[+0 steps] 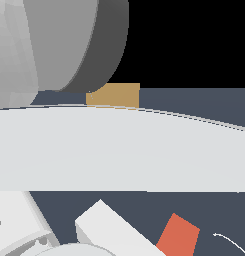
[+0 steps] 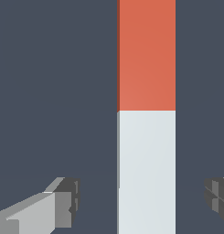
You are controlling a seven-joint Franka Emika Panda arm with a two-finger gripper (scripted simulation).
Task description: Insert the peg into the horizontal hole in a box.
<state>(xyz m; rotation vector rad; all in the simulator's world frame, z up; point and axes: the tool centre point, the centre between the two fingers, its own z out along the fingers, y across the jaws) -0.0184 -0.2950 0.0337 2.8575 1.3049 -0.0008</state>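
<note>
In the exterior view the arm (image 1: 119,150) fills most of what I can see. A broad pale link runs straight across the middle from edge to edge, and a big grey rounded joint bulks in the upper corner on the exterior view's left. Between them they hide most of the counter (image 1: 204,100), a flat slate-blue surface. Just above the pale link, only the top strip of the box (image 1: 114,95) peeks out, tan and plain; its face and the hole are behind the link, so I cannot see them. Below the link lies the peg (image 1: 139,230), slanting across the counter, the white half hidden by the hand and only the orange-red end showing, toward the exterior view's right. It sits well apart from the box, with the arm's link between them in this view.

In the wrist view the peg (image 2: 146,119) is much clearer: a straight square-sectioned bar lying flat on the counter (image 2: 49,91), orange-red along one half and white along the other, the colours meeting in a clean line. The tool (image 2: 143,199) looks straight down on it, spread wide and released, with one dark-tipped grey finger (image 2: 63,203) on either side of the white half. Neither finger touches the bar; slate-blue counter shows in both gaps.
</note>
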